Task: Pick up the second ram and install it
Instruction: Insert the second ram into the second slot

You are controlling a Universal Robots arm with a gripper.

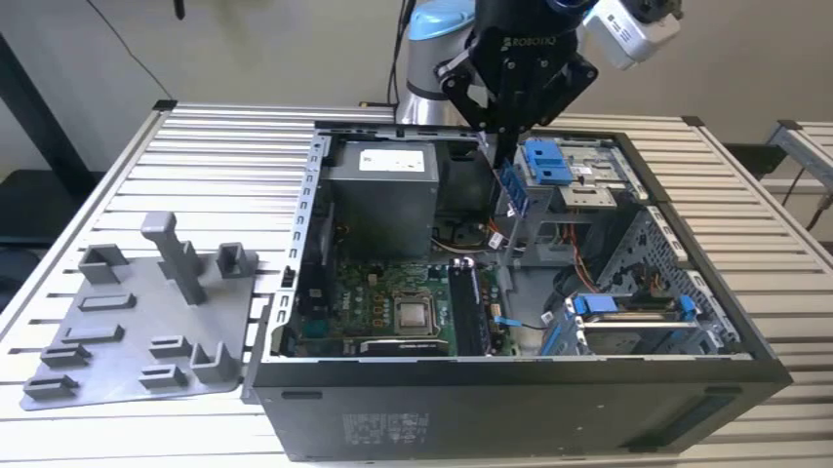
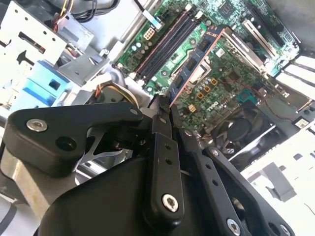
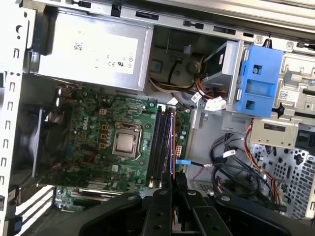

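In the exterior view my gripper (image 1: pixel 502 136) hangs over the open computer case (image 1: pixel 521 390), shut on the second ram (image 1: pixel 510 187). The stick points down from the fingers, above the back of the green motherboard (image 1: pixel 377 292). The second wrist view shows the ram (image 2: pixel 194 66) edge-on, a thin dark board running out from the shut gripper (image 2: pixel 167 105). In the first wrist view its thin edge (image 3: pixel 173 157) lies beside the long black memory slots (image 3: pixel 158 147), and the gripper (image 3: pixel 172 181) sits just behind it. The slots (image 1: pixel 466 307) lie well below the stick.
A grey power supply (image 1: pixel 377 190) fills the case's far corner. Blue drive brackets (image 1: pixel 547 161) and a drive cage (image 1: pixel 625 312) stand on the exterior view's right, with loose cables (image 3: pixel 231 162) nearby. A grey fixture plate (image 1: pixel 143 331) with upright posts lies on the slatted table at the left.
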